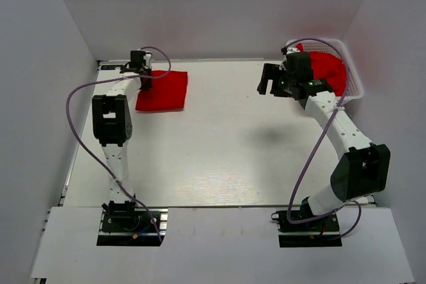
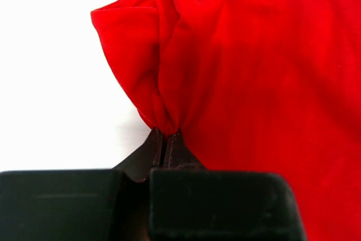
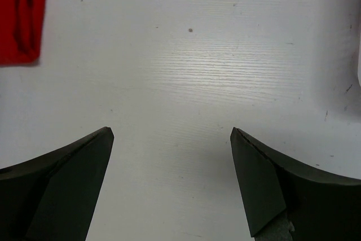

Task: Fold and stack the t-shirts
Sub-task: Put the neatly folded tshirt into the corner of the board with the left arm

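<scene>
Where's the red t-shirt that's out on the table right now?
The t-shirt lies at the far left of the table in the top view, its left edge pinched in the left gripper, across from the white basket at far right.

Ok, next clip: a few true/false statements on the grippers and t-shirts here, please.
1. The left gripper is shut on the edge of the folded red t-shirt. True.
2. The right gripper holds a t-shirt. False: it is open and empty above the table.
3. Red t-shirt cloth lies in the white lattice basket. True.
4. The folded red t-shirt lies by the arm bases. False: it lies at the table's far left.
</scene>
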Available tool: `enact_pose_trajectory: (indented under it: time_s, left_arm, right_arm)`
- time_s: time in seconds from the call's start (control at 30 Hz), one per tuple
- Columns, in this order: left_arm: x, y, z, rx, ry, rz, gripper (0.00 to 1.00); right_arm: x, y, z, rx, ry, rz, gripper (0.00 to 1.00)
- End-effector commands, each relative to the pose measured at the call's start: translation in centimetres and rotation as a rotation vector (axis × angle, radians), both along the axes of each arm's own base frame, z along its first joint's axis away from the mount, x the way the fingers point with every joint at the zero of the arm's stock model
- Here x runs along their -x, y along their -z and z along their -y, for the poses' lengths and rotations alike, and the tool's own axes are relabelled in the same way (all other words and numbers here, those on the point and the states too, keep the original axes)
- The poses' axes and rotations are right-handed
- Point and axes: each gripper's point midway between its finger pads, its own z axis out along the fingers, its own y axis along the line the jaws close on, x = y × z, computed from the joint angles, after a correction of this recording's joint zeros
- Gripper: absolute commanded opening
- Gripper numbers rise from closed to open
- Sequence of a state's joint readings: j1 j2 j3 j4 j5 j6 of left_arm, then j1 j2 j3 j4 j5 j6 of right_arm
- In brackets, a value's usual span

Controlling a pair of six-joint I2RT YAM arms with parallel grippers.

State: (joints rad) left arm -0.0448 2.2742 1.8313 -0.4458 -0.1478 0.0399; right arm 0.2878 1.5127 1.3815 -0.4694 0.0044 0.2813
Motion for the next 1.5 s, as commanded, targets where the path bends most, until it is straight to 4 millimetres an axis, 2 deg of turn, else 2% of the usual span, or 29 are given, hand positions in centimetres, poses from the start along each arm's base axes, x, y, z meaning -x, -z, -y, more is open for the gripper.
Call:
enact_pose_trajectory:
  time_s: [0.0, 0.07, 0.1, 0.13, 0.2, 0.23, 0.27, 0.37, 0.4, 0.47, 0.53, 0.57, 0.63, 0.7, 0.87, 0.93, 1.0, 1.03, 1.07, 1.1, 1.13, 1.2, 1.23, 1.27, 1.3, 1.37, 1.4, 1.43, 1.47]
  left_arm:
    - [-2.7, -8.0, -4.8, -0.104, 0.028, 0.185, 0.00]
    - [-3.8, -9.5, -6.4, -0.133, 0.022, 0.220, 0.00]
    - [-4.0, -9.5, -7.2, -0.134, 0.011, 0.216, 0.00]
    - [-4.6, -9.6, -8.9, -0.151, -0.013, 0.212, 0.00]
    - [-5.1, -9.8, -10.6, -0.168, -0.039, 0.211, 0.00]
    - [-5.5, -10.9, -12.1, -0.183, -0.053, 0.228, 0.00]
    - [-5.8, -10.1, -12.7, -0.183, -0.061, 0.221, 0.00]
    - [-6.3, -10.8, -14.9, -0.198, -0.077, 0.245, 0.00]
    - [-6.6, -10.2, -15.3, -0.189, -0.074, 0.242, 0.00]
    - [-6.5, -10.6, -16.2, -0.183, -0.096, 0.252, 0.00]
    - [-6.2, -9.1, -17.7, -0.165, -0.135, 0.237, 0.00]
    - [-6.4, -9.3, -17.7, -0.167, -0.136, 0.249, 0.00]
    - [-6.3, -7.9, -18.8, -0.179, -0.163, 0.227, 0.00]
    - [-6.0, -7.5, -20.0, -0.193, -0.203, 0.225, 0.00]
    - [-6.5, -7.9, -21.4, -0.206, -0.265, 0.269, 0.00]
    - [-6.7, -7.3, -21.9, -0.215, -0.296, 0.270, 0.09]
    - [-6.6, -7.9, -22.3, -0.225, -0.326, 0.283, 0.38]
    - [-6.5, -8.0, -22.4, -0.230, -0.333, 0.281, 0.41]
    - [-6.4, -7.6, -22.4, -0.229, -0.333, 0.272, 0.48]
    - [-6.3, -8.1, -22.3, -0.230, -0.333, 0.274, 0.79]
    - [-6.0, -9.2, -22.2, -0.222, -0.340, 0.285, 0.92]
    - [-5.2, -10.0, -21.7, -0.189, -0.353, 0.268, 0.98]
    - [-4.9, -11.1, -21.3, -0.165, -0.354, 0.277, 1.00]
    - [-4.6, -13.8, -20.3, -0.114, -0.337, 0.314, 1.00]
    - [-4.3, -14.8, -19.1, -0.088, -0.320, 0.319, 1.00]
    - [-3.3, -16.1, -16.7, -0.027, -0.261, 0.303, 1.00]
    - [-3.3, -17.3, -15.1, -0.004, -0.218, 0.315, 1.00]
    - [-2.8, -18.2, -12.2, 0.044, -0.142, 0.300, 1.00]
    - [-2.5, -18.9, -10.9, 0.069, -0.125, 0.297, 1.00]
  right_arm:
    - [-1.5, -0.2, 0.3, 0.007, 0.010, 0.021, 0.90]
    - [-1.5, -0.2, -0.3, -0.007, -0.016, 0.014, 0.90]
    - [-1.7, 0.7, -0.3, -0.002, -0.015, -0.013, 0.90]
    - [-1.9, 0.6, -0.2, -0.003, -0.012, -0.013, 0.90]
    - [-2.1, 1.1, -0.6, -0.006, -0.017, -0.034, 0.90]
    - [-2.3, 0.7, -0.6, -0.007, -0.017, -0.028, 0.90]
    - [-2.4, 1.1, -0.6, -0.008, -0.015, -0.041, 0.90]
    - [-2.9, 1.2, -0.7, -0.010, -0.011, -0.047, 0.90]
    - [-2.9, 1.0, -0.7, -0.010, -0.011, -0.047, 0.90]
    - [-3.2, 1.4, -0.5, -0.005, -0.004, -0.068, 0.90]
    - [-3.4, 1.5, -0.7, -0.010, -0.003, -0.079, 0.90]
    - [-3.3, 1.6, -0.8, -0.010, -0.005, -0.086, 0.90]
    - [-3.4, 1.8, -1.0, -0.014, -0.009, -0.096, 0.90]
    - [-3.7, 1.4, -1.1, -0.017, -0.012, -0.091, 0.90]
    - [-3.9, 1.5, -1.7, -0.032, -0.030, -0.104, 0.90]
    - [-4.0, 1.5, -1.7, -0.037, -0.027, -0.107, 0.90]
    - [-3.9, 1.5, -1.8, -0.042, -0.032, -0.112, 0.90]
    - [-3.9, 1.4, -1.8, -0.044, -0.029, -0.111, 0.90]
    - [-3.9, 1.2, -1.9, -0.046, -0.029, -0.111, 0.90]
    - [-3.9, 1.1, -1.8, -0.045, -0.031, -0.107, 0.90]
    - [-3.8, 0.8, -1.9, -0.045, -0.030, -0.102, 0.90]
    - [-3.8, 0.5, -1.9, -0.045, -0.033, -0.097, 0.90]
    - [-3.9, 0.1, -1.8, -0.048, -0.029, -0.090, 0.90]
    - [-3.9, 0.0, -1.7, -0.039, -0.027, -0.092, 0.90]
    - [-3.7, -0.3, -1.7, -0.041, -0.023, -0.091, 0.90]
    - [-3.8, -0.6, -1.4, -0.043, -0.005, -0.085, 0.90]
    - [-3.7, -1.1, -1.3, -0.048, -0.001, -0.074, 0.90]
    - [-3.3, -0.4, -1.1, -0.044, 0.010, -0.094, 0.90]
    - [-3.5, -0.6, -0.6, -0.048, 0.046, -0.085, 0.90]
